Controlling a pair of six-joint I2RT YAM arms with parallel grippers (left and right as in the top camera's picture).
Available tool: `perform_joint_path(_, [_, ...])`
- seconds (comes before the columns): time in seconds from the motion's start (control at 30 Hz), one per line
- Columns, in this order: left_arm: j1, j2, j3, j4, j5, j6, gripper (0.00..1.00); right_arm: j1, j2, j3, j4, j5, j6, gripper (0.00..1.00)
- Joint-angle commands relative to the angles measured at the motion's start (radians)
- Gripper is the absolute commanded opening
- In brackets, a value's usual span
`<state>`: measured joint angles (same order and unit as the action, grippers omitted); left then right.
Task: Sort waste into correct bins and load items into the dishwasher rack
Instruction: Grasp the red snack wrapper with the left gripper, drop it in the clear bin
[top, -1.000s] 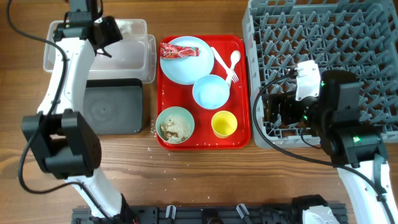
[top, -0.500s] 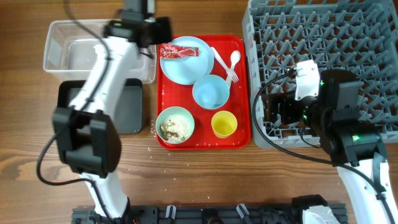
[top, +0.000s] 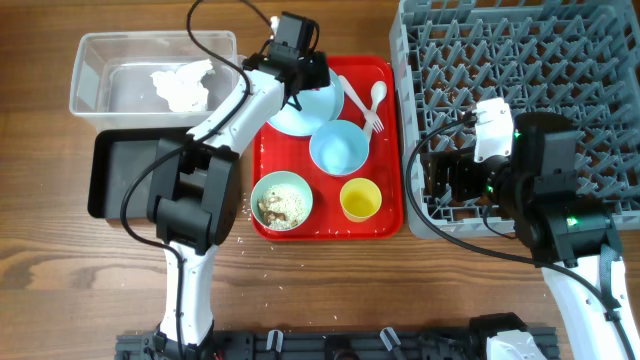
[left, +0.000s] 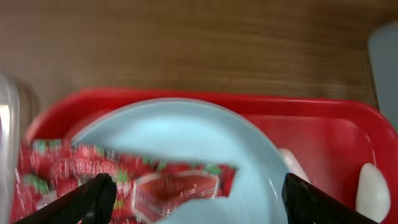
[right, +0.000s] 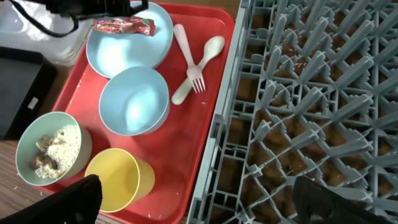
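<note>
My left gripper is open and hovers over the red-and-white wrapper, which lies on the far left of the light blue plate. The wrapper also shows in the right wrist view. White paper lies in the clear tub. The black tray is in front of the tub. The pale green bowl holds beige food scraps. My right gripper is open and empty over the front left edge of the grey rack.
The red serving tray also carries a light blue bowl, a yellow cup and a white fork and spoon. A few crumbs lie on the wood in front of the red tray.
My left arm has swung right, from over the clear tub to over the plate and wrapper. The white paper in the tub is now uncovered. The right arm has not moved.
</note>
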<state>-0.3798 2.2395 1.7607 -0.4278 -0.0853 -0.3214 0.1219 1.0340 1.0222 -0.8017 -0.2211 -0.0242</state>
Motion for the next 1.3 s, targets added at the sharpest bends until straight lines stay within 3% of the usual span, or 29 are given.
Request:
perform_joint_path(0.0, [-0.006, 0.000, 0.012, 0.035, -0.016, 0.356, 0.86, 0.002, 0.005, 0.023, -0.002, -0.017, 0.009, 1.00])
perform_joint_path(0.13, [0.006, 0.049, 0.012, 0.071, -0.010, 0.607, 0.85, 0.002, 0.005, 0.023, -0.003, -0.017, 0.009, 1.00])
perform_joint_path(0.5, [0.013, 0.127, 0.011, 0.080, 0.051, 0.658, 0.83, 0.002, 0.005, 0.023, -0.014, -0.017, 0.009, 1.00])
perform_joint_path(0.67, [0.011, 0.127, 0.011, 0.043, 0.060, 0.654, 0.55, 0.002, 0.005, 0.023, -0.017, -0.017, 0.009, 1.00])
perform_joint_path(0.77, [0.011, 0.127, 0.011, 0.003, 0.108, 0.648, 0.30, 0.002, 0.005, 0.023, -0.019, -0.017, 0.009, 1.00])
perform_joint_path(0.83, [0.011, 0.127, 0.011, -0.027, 0.116, 0.596, 0.24, 0.002, 0.005, 0.023, -0.019, -0.017, 0.009, 1.00])
perform_joint_path(0.93, [0.012, 0.126, 0.011, -0.040, 0.115, 0.510, 0.04, 0.002, 0.005, 0.023, -0.019, -0.017, 0.009, 1.00])
perform_joint_path(1.1, [0.013, 0.079, 0.030, -0.053, 0.114, 0.340, 0.04, 0.002, 0.005, 0.023, -0.022, -0.017, 0.009, 1.00])
perform_joint_path(1.27, [0.031, -0.111, 0.071, -0.106, 0.103, 0.307, 0.04, 0.002, 0.005, 0.023, -0.023, -0.017, 0.009, 1.00])
